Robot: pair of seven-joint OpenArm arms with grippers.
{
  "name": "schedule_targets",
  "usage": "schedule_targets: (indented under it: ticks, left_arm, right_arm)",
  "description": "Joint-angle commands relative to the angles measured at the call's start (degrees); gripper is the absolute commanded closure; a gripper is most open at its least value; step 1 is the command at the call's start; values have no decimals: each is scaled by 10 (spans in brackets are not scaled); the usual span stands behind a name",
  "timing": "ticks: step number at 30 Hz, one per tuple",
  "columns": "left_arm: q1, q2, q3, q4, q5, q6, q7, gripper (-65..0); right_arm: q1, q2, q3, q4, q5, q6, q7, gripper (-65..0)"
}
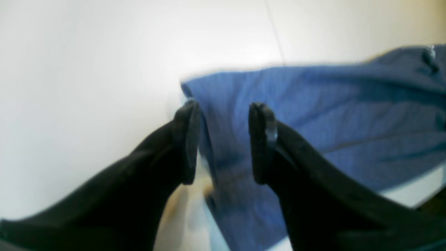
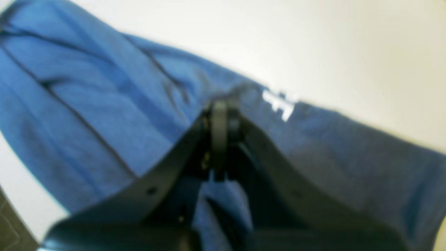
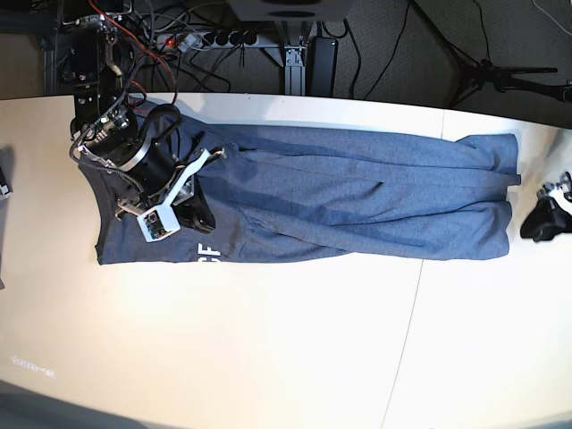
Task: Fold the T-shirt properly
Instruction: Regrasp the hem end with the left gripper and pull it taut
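Note:
The blue-grey T-shirt (image 3: 357, 201) lies stretched lengthwise across the white table (image 3: 268, 349), creased, with white lettering (image 3: 207, 253) showing at its near-left edge. My right gripper (image 3: 198, 219) rests on the shirt's left part. In the right wrist view the right gripper (image 2: 219, 115) is shut, fabric of the T-shirt (image 2: 87, 104) puckers at its tips, and the lettering (image 2: 278, 104) lies just beyond. My left gripper (image 3: 542, 223) sits off the shirt's right end. In the left wrist view the left gripper (image 1: 224, 139) stands open over the edge of the T-shirt (image 1: 331, 118).
A power strip (image 3: 210, 38), cables and stand legs (image 3: 500, 71) lie on the floor behind the table's far edge. A seam (image 3: 407, 340) runs across the tabletop. A dark object (image 3: 4, 179) sits at the left border.

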Motion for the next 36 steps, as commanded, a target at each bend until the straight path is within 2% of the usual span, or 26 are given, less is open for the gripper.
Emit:
schedule_targets:
  ticks: [1, 3, 5, 7, 10, 12, 16, 23, 30, 36]
  left_arm:
    - [-2, -16, -7, 3, -10, -2, -11, -269]
    - [5, -16, -7, 3, -10, 0, -11, -269]
    - [11, -16, -7, 3, -15, 26, -11, -269]
    - [19, -12, -7, 1, -11, 35, -12, -269]
    - [22, 3, -7, -21, -10, 41, -13, -269]
    - [22, 14, -7, -47, -10, 58, -20, -269]
    - [23, 25, -7, -94, -29, 59, -19, -269]
    - [23, 30, -8, -96, -68, 58, 26, -269]
    - [31, 32, -8, -96, -126, 47, 45, -269]
    - [30, 66, -7, -96, -121, 47, 45, -269]
  right_arm:
    - [15, 0, 2, -3, 13, 10, 15, 0]
    - [26, 1, 2, -27, 27, 10, 15, 0]
    - [31, 1, 2, -39, 27, 10, 15, 0]
    - [29, 1, 2, -43, 26, 11, 14, 0]
    - [30, 1, 2, -51, 27, 11, 11, 0]
    - [30, 1, 2, -51, 27, 11, 11, 0]
    - [30, 1, 2, -51, 26, 11, 11, 0]
    - [30, 1, 2, -52, 26, 11, 10, 0]
    - [30, 1, 2, -52, 26, 11, 10, 0]
    - [31, 0, 2, -52, 27, 11, 10, 0]
